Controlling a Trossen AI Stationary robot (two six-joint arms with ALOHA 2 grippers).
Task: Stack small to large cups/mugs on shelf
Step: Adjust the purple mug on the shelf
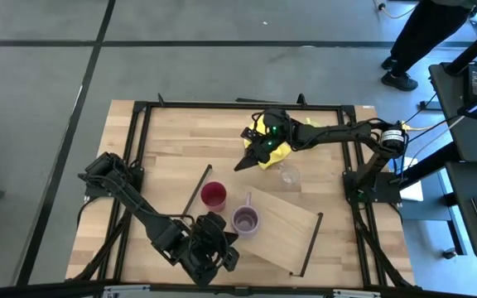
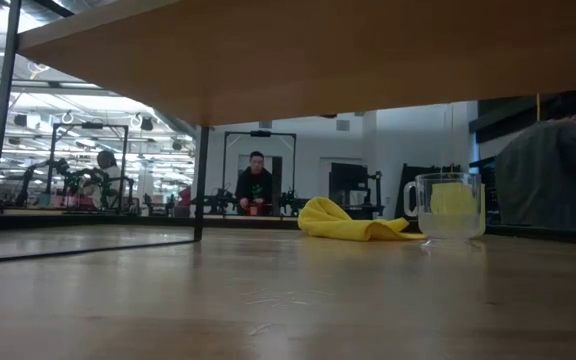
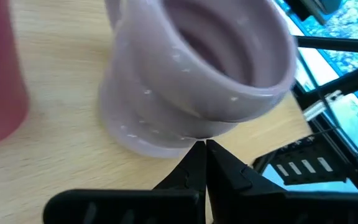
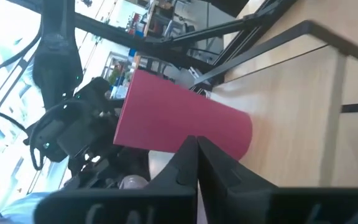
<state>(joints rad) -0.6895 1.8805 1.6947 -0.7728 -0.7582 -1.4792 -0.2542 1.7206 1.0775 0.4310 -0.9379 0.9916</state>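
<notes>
While the red cup (image 1: pixel 214 196) and purple mug (image 1: pixel 245 219) wait mid-frame on the shelf (image 1: pixel 284 225), probably for stacking, both the left gripper (image 1: pixel 222 240) and right gripper (image 1: pixel 240 165) hover clenched, empty.

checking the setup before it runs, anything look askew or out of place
Yes: the shelf sits skewed across the table, not square to its edges. A yellow cloth lies crumpled by the right claw, beside the glass tumbler. Nothing looks spilled or broken.

A robotics lab: rows of metal-framed workbenches (image 2: pixel 88 170), a seated person (image 2: pixel 256 185) behind.
</notes>
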